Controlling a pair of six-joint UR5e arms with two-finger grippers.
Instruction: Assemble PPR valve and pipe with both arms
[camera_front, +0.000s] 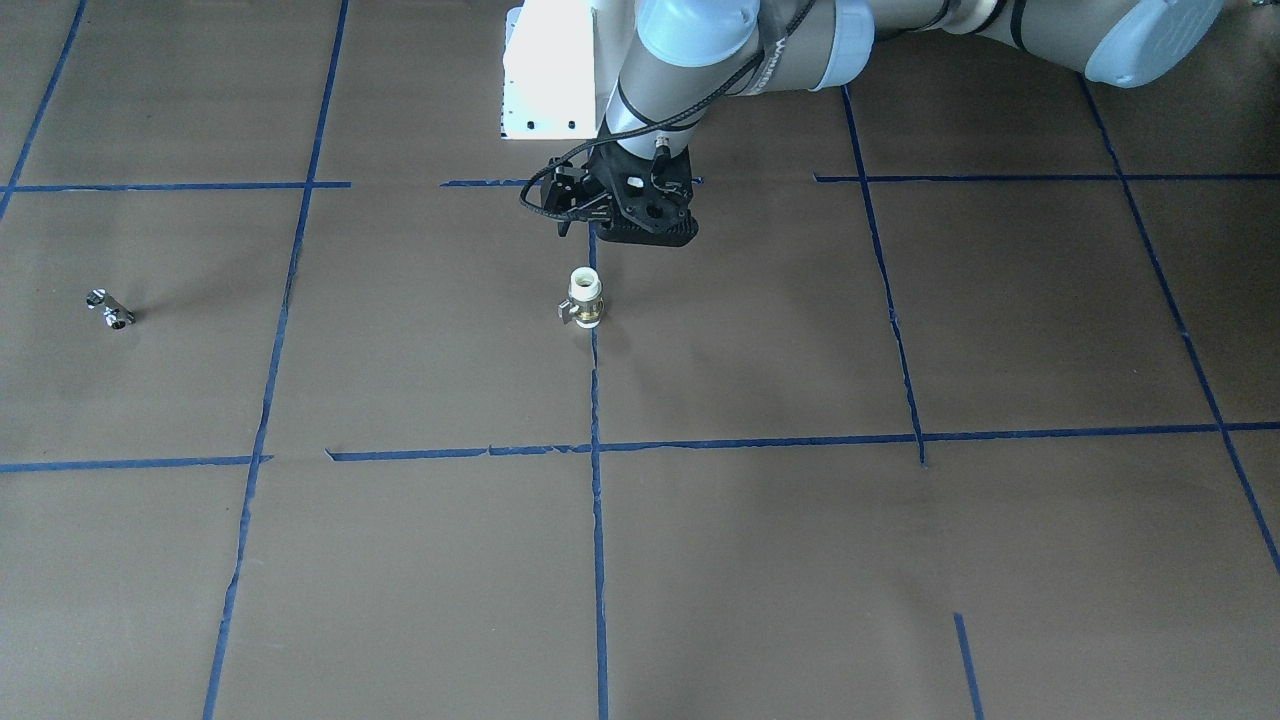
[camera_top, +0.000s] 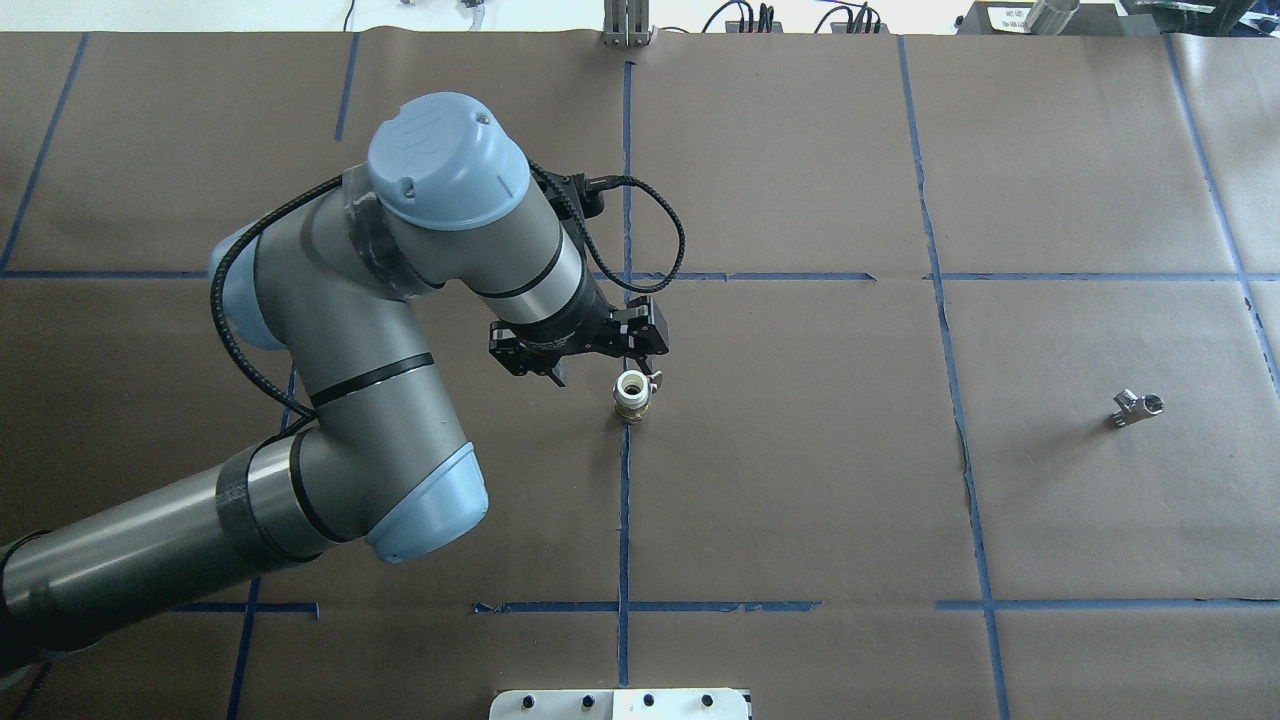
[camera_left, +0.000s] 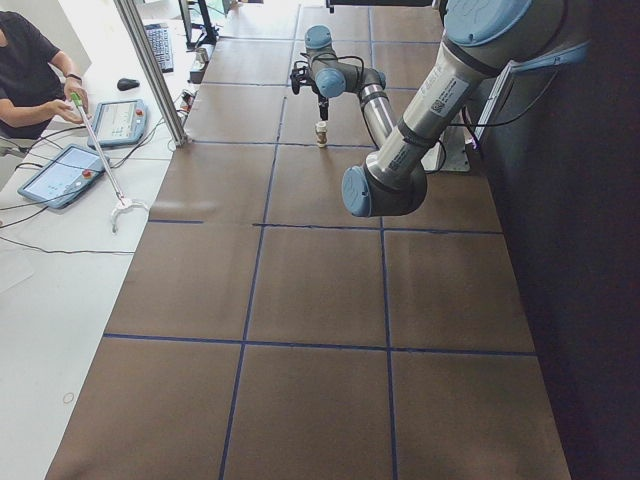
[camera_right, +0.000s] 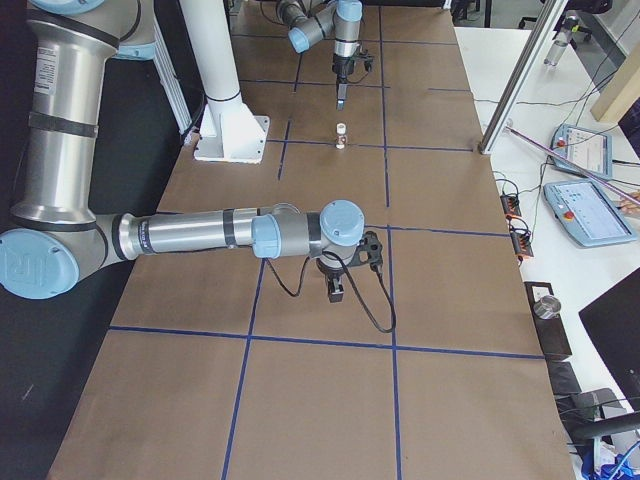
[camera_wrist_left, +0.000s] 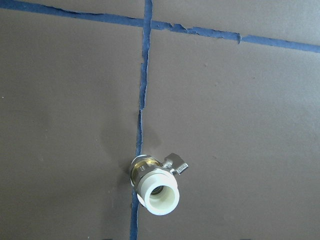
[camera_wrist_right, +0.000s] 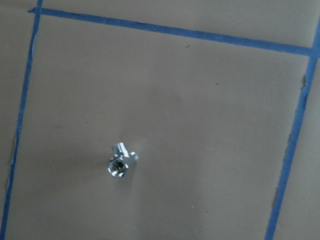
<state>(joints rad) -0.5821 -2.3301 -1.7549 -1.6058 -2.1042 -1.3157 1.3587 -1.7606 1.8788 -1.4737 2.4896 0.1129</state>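
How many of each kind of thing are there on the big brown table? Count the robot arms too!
Robot arms: 2, the left arm and the right arm
PPR valve: 1
Silver pipe: 1
Total: 4

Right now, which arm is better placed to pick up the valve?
Left. The left gripper hovers open close by the upright PPR valve, which sits in its wrist view. The right gripper is far down the table, its camera looking at the pipe.
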